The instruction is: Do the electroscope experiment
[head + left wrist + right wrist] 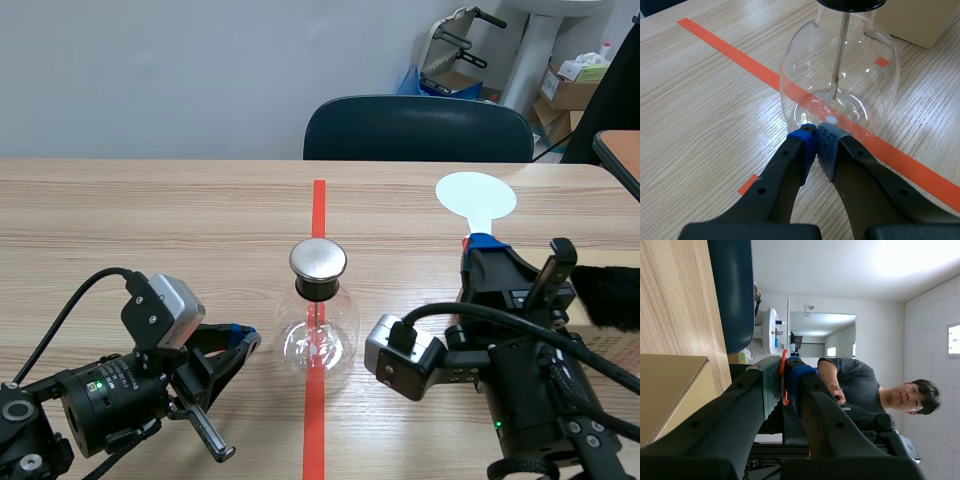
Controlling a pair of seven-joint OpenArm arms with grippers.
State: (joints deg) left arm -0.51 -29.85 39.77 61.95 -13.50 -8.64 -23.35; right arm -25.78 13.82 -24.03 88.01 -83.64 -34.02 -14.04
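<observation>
The electroscope, a clear glass flask (317, 338) with a round metal cap (318, 259), stands on the red tape line mid-table. In the left wrist view its rod and foil leaf (839, 60) hang inside the flask (805, 75). My left gripper (246, 343) lies low to the flask's left, shut on nothing, its fingertips (817, 139) close against the glass base. My right gripper (484, 247) stands to the flask's right, pointing roughly level and shut on the handle of a white round paddle (476, 194). The right wrist view shows that paddle (788, 325) edge-on between the pads.
A dark fur piece (612, 296) lies at the table's right edge above a cardboard box (606, 347). A dark blue chair (418, 128) stands behind the far edge. In the right wrist view a person (860, 390) is in the background.
</observation>
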